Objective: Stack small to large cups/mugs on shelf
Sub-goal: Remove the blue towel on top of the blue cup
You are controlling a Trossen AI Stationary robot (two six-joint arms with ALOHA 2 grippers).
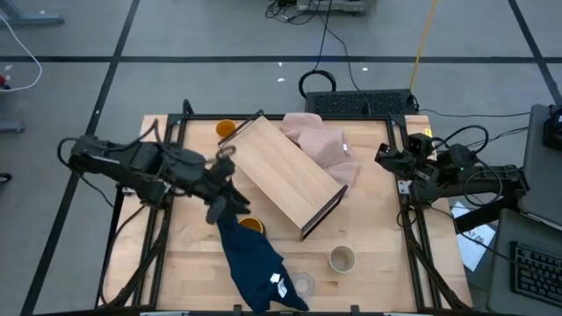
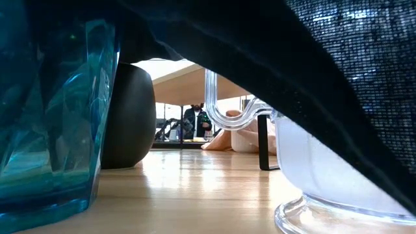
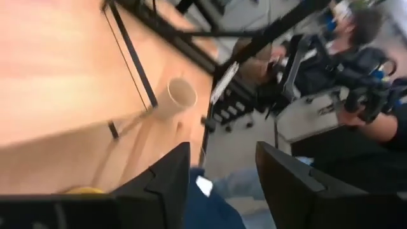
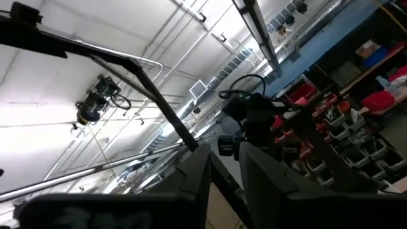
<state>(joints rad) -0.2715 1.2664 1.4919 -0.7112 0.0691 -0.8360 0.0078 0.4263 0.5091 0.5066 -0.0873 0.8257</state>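
Note:
The light-wood shelf (image 1: 285, 171) lies slantwise mid-table. My left gripper (image 1: 224, 197) is open beside its near-left edge, over the upper end of a dark blue cloth (image 1: 259, 268). The cloth partly covers the yellow-orange mug (image 1: 251, 226). The small orange cup (image 1: 226, 129) stands at the far edge, the beige-grey cup (image 1: 342, 259) and the small clear cup (image 1: 303, 283) near the front. The teal tumbler (image 2: 45, 110) shows only in the low view, under the cloth. The white mug is hidden. My right gripper (image 1: 384, 156) waits at the table's right edge, slightly open, pointing up. My left gripper (image 3: 222, 181) stands with its fingers (image 3: 168, 184) on either side of the dark blue cloth's upper end (image 3: 219, 203). I cannot tell whether they touch it. The cloth runs from there toward the near edge, draped over cups.
A pinkish-beige cloth (image 1: 320, 145) lies bunched at the shelf's far-right side. The dark cloth (image 2: 338, 78) tents over the front cups. A pale cup with a clear foot (image 2: 325, 182) stands close to the near edge. A person (image 3: 356, 44) sits beyond the table's right side.

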